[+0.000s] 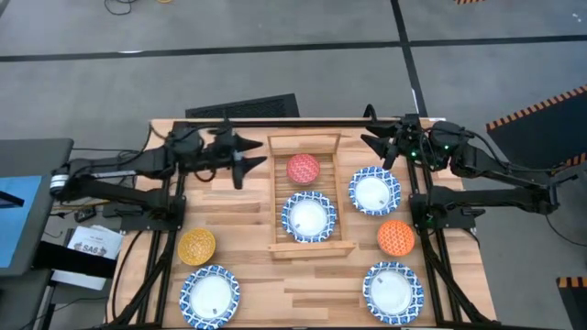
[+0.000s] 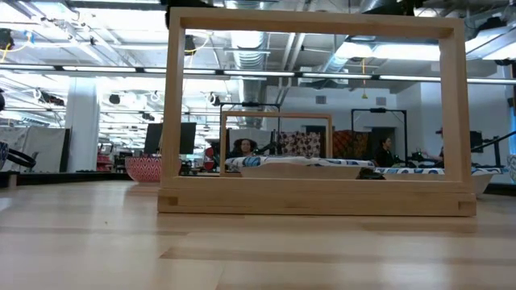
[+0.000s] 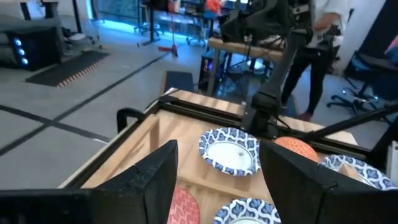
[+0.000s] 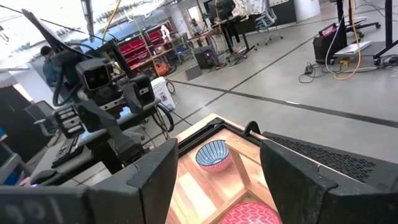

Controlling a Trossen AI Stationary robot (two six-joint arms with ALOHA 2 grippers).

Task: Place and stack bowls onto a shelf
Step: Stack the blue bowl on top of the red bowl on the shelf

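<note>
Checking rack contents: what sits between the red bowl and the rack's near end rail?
High view: one wide patterned bowl lies on the rack, between the red bowl and the near rail; nothing else.

The plank bench [image 1: 248, 284] fills the lower middle of the high view, standing on a grey floor [image 1: 275, 27] crossed by dark lines. A black ribbed mat [image 1: 243, 107] lies just above the bench's top edge. At far left sits a dark side table [image 1: 27, 197], with a white labelled sheet [image 1: 92, 246] below it. Hazard-striped tape [image 1: 550, 103] shows at the right edge. In the low view, a seated person [image 2: 243, 148] appears mid-frame among distant workstations.
</note>
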